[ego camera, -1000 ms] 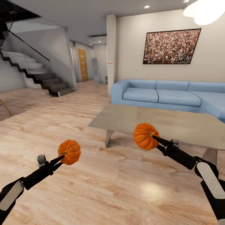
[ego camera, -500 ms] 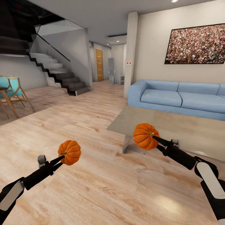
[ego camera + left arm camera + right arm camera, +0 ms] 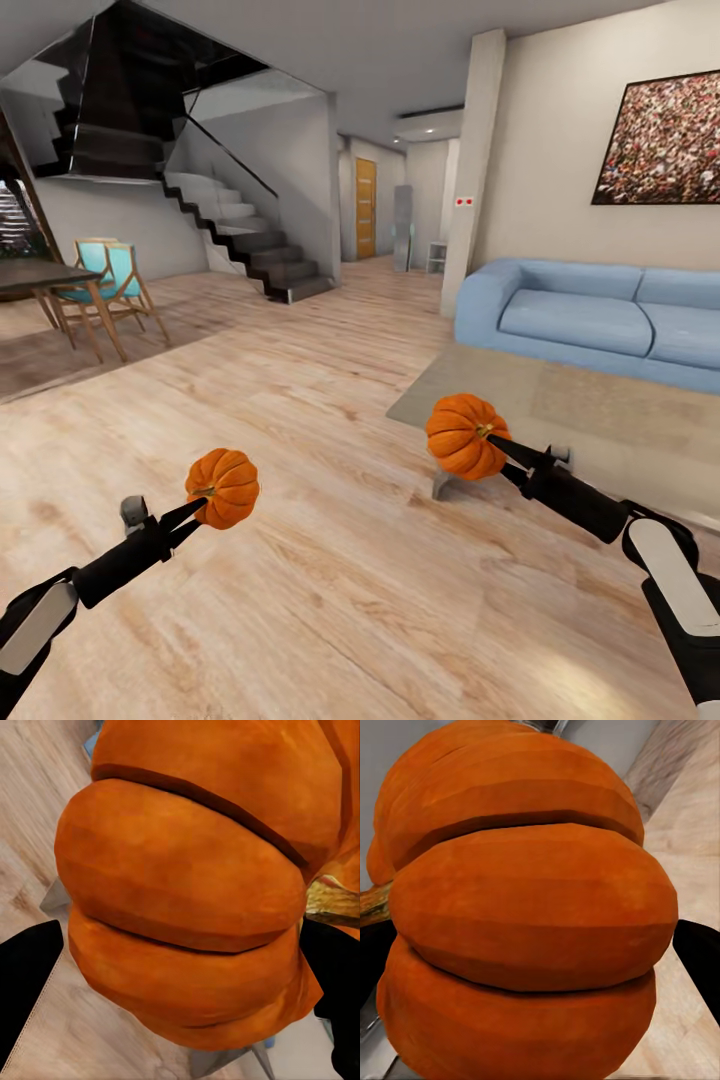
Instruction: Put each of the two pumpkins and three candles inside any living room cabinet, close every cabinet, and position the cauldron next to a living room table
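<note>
Floor [image 3: 300, 600]: light wood planks, visible grain, satin sheen with a soft light patch.
Table [image 3: 600, 410]: smooth grey top, glossy, faintly reflective; legs look like grey metal.
Sofa [image 3: 590, 315]: pale blue, matt, soft cloth-like cushions.
Smaller pumpkin [image 3: 224, 487]: orange skin, ribbed, matt; in the left wrist view [image 3: 187, 907] faceted, slightly mottled.
Larger pumpkin [image 3: 465, 436]: same matt orange, smooth ribs; right wrist view [image 3: 525, 915] shows a rough brownish stem at its side.
Left gripper [image 3: 197, 508] and right gripper [image 3: 492, 440]: fingers black, matt, plastic-looking.
Chairs [image 3: 105, 285]: pale wood frames, turquoise seats.
Stairs [image 3: 240, 240]: dark treads, glass-like railing panel.
Walls: plain matt paint.
</note>
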### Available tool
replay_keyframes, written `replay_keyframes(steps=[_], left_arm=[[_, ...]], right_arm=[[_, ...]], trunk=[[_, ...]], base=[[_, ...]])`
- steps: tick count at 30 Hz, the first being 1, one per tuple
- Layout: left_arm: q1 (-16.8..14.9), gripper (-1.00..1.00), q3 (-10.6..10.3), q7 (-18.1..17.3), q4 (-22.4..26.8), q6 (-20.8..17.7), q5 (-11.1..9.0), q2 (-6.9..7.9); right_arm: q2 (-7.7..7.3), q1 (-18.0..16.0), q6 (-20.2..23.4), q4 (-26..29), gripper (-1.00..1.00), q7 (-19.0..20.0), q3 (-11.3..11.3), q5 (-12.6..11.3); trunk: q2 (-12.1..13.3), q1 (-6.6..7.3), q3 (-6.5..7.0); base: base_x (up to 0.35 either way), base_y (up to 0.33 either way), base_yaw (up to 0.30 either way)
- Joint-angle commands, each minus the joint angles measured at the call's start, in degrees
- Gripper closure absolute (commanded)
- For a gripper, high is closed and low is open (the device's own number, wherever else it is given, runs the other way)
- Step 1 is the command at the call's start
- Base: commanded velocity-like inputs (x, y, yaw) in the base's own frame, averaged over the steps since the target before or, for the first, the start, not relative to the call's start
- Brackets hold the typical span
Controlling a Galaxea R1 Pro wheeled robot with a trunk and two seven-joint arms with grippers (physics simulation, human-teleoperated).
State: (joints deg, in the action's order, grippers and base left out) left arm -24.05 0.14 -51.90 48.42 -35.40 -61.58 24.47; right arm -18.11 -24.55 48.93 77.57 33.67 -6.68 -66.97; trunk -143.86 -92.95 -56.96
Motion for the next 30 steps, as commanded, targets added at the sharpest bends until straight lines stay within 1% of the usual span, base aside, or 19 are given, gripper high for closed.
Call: replay_keyframes(steps=[1, 5, 14, 23, 30], left_arm=[[-0.1, 1.00, 0.0, 0.0, 0.0, -0.6, -0.7, 0.02], [-0.1, 1.00, 0.0, 0.0, 0.0, -0.6, -0.7, -0.01], [0.0, 1.00, 0.0, 0.0, 0.0, -0.6, -0.7, 0.01], [-0.1, 1.00, 0.0, 0.0, 0.0, -0.6, -0.7, 0.03], [-0.1, 1.00, 0.0, 0.0, 0.0, -0.6, -0.7, 0.01]], right_arm=[[0.00, 0.0, 0.6, 0.0, 1.00, 0.1, -0.1, -0.8], [0.00, 0.0, 0.6, 0.0, 1.00, 0.1, -0.1, -0.8], [0.00, 0.0, 0.5, 0.0, 1.00, 0.1, -0.1, -0.8], [-0.04, 0.0, 0.0, 0.1, 1.00, 0.1, -0.1, -0.8], [0.00, 0.0, 0.0, 0.0, 1.00, 0.1, -0.1, -0.7]], trunk=[[0.0, 0.02, -0.05], [0.0, 0.02, -0.05], [0.0, 0.02, -0.05], [0.0, 0.02, -0.05], [0.0, 0.02, -0.05]], base=[[0.000, 0.000, 0.284], [0.112, 0.039, 0.284], [0.265, 0.140, 0.284], [0.277, 0.168, 0.077], [0.277, 0.170, 0.264]])
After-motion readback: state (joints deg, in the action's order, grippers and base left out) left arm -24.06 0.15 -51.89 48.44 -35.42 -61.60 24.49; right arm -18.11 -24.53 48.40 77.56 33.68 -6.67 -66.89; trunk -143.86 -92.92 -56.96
